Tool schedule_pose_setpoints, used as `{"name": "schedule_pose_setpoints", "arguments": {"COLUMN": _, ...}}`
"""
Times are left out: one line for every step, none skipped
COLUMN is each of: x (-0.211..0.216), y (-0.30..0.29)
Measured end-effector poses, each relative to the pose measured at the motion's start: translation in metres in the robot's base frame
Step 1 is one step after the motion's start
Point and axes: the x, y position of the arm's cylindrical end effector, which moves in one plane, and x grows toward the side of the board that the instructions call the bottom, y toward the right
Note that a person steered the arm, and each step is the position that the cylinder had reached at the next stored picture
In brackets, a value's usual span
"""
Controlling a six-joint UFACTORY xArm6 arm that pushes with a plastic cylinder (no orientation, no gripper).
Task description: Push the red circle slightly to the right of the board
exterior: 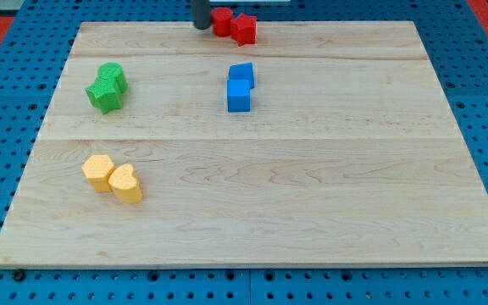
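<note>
my tip [202, 25] sits at the view's top edge of the table [329, 220], touching or just beside the left flank of the red circle [221, 20], so it looks set to push toward the view's right. the rod carries no fingers, so there is nothing to be apart or together. the red circle stands at the top edge near the middle, pressed against a second red block [244, 30], a star. judging by this, the push is at its start or barely under way: the circle lies near the centre line, and the small rightward shift looks not yet done. the neighbour red block lies in the path and would likely be shoved along. two blue blocks [240, 87], the green blocks [107, 87] and the yellow blocks [113, 178] lie well apart.
</note>
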Motion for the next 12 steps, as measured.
{"name": "schedule_pose_setpoints", "arguments": {"x": 0.0, "y": 0.05}}
{"name": "schedule_pose_setpoints", "arguments": {"x": 0.03, "y": 0.067}}
{"name": "schedule_pose_setpoints", "arguments": {"x": 0.053, "y": 0.092}}
{"name": "schedule_pose_setpoints", "arguments": {"x": 0.047, "y": 0.165}}
{"name": "schedule_pose_setpoints", "arguments": {"x": 0.047, "y": 0.183}}
{"name": "schedule_pose_setpoints", "arguments": {"x": 0.046, "y": 0.197}}
{"name": "schedule_pose_setpoints", "arguments": {"x": 0.066, "y": 0.23}}
{"name": "schedule_pose_setpoints", "arguments": {"x": 0.084, "y": 0.223}}
{"name": "schedule_pose_setpoints", "arguments": {"x": 0.085, "y": 0.207}}
{"name": "schedule_pose_setpoints", "arguments": {"x": 0.085, "y": 0.207}}
{"name": "schedule_pose_setpoints", "arguments": {"x": 0.085, "y": 0.196}}
{"name": "schedule_pose_setpoints", "arguments": {"x": 0.085, "y": 0.158}}
